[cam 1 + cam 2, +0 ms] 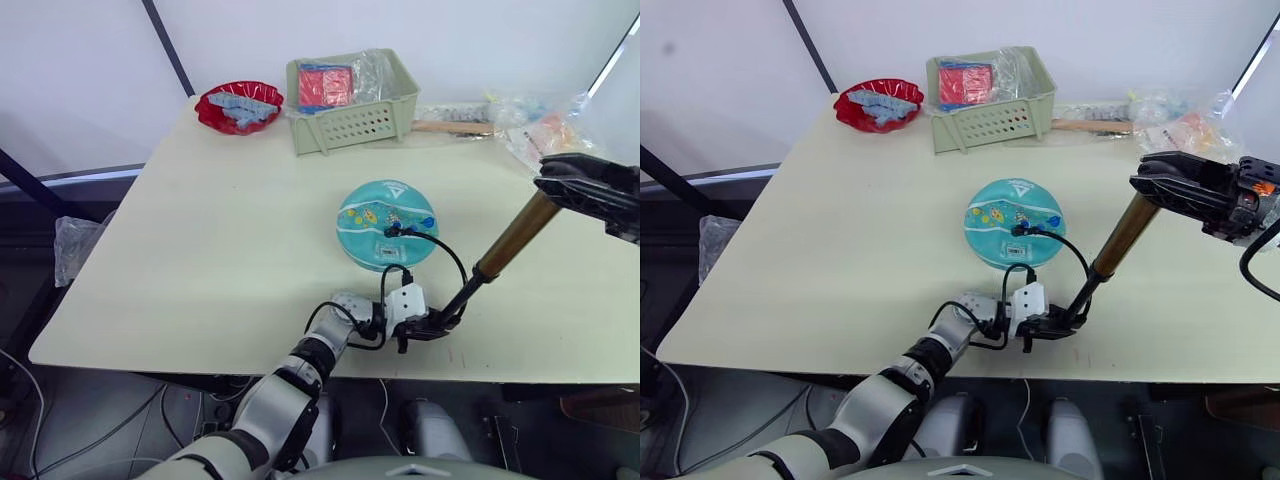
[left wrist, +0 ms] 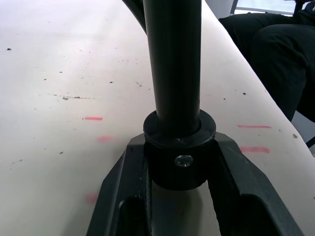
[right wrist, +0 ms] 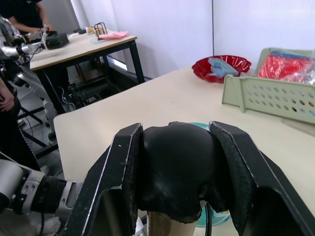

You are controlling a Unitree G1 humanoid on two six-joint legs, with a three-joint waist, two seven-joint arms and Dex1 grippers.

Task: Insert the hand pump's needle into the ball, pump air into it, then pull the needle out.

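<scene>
The teal ball (image 1: 387,222) lies on the table a little right of centre. The hand pump (image 1: 515,237) slants over the table to the ball's right. My left gripper (image 1: 428,326) is shut on the pump's black lower end (image 2: 179,162) near the front edge. My right gripper (image 1: 562,186) is shut on the pump's black handle (image 3: 174,167) at the raised end. The thin black hose (image 1: 452,258) loops from the lower end to a black fitting (image 1: 393,230) sitting on top of the ball. The needle's metal pin is hidden there.
A green basket (image 1: 350,100) with red packets and a red bowl (image 1: 238,105) stand at the back. Plastic bags (image 1: 545,125) and a wooden-handled tool (image 1: 450,127) lie at the back right. The table's front edge (image 1: 300,372) is close to the left gripper.
</scene>
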